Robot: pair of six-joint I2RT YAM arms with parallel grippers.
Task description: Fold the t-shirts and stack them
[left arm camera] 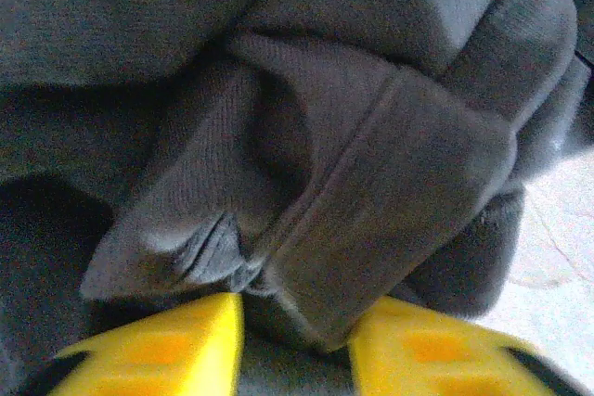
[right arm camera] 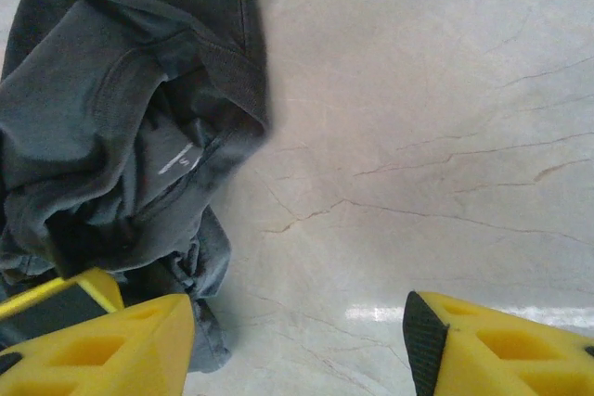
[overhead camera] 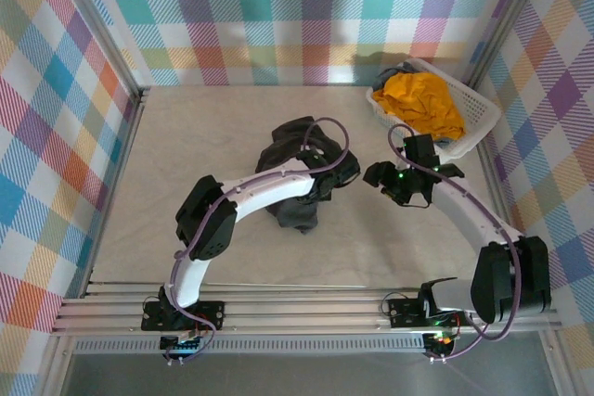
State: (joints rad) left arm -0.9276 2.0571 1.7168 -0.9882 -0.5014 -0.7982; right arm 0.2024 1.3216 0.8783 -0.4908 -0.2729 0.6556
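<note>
Presumably to lift and spread it, the left gripper (left arm camera: pixel 292 322) pinches the crumpled grey t-shirt (overhead camera: pixel 302 173) while the right gripper (right arm camera: pixel 297 340) hovers beside it, fingers spread wide.

The bench (overhead camera: pixel 204 150) has a pale, cream-coloured top with fine, dark, crack-like veins, seen close up from the right wrist (right arm camera: pixel 436 136). A white plastic lattice basket (overhead camera: pixel 475 116) sits tilted in its far right corner, close to the walls. The walls (overhead camera: pixel 278 16) around the bench carry a bright plaid pattern of teal, orange, yellow, pink and purple squares. Metal rails (overhead camera: pixel 306 308) run along the near edge of the bench.
</note>
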